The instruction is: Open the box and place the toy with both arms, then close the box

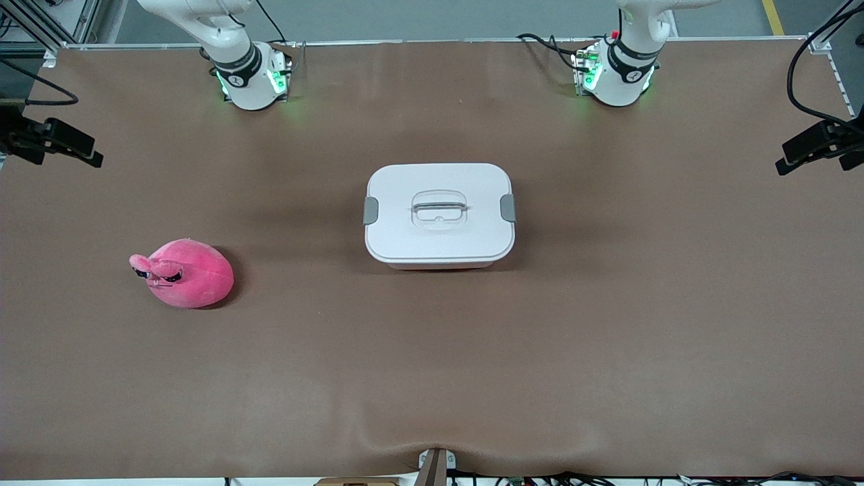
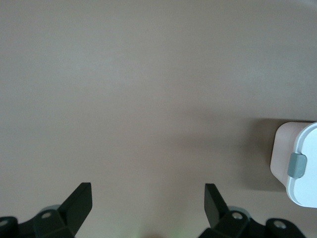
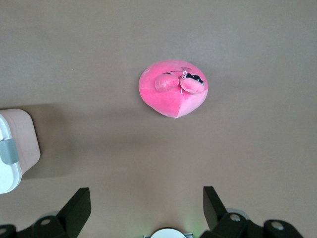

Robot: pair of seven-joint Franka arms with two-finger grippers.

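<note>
The box (image 1: 439,214) stands at the middle of the table, its white lid shut, a grey clip (image 1: 370,210) on each end and a clear handle (image 1: 439,208) recessed in the top. The hot-pink plush toy (image 1: 185,273) lies on the mat toward the right arm's end, a little nearer the front camera than the box. Both arms are raised, their grippers at the side edges of the front view. My left gripper (image 2: 147,191) is open high over bare mat, with a corner of the box (image 2: 302,163) at the view's edge. My right gripper (image 3: 146,196) is open high above the mat, the toy (image 3: 173,94) and a box corner (image 3: 12,148) below it.
The brown mat (image 1: 432,378) covers the whole table. The arm bases (image 1: 251,77) (image 1: 617,74) stand along the table's edge farthest from the front camera. Black grippers jut in at both ends.
</note>
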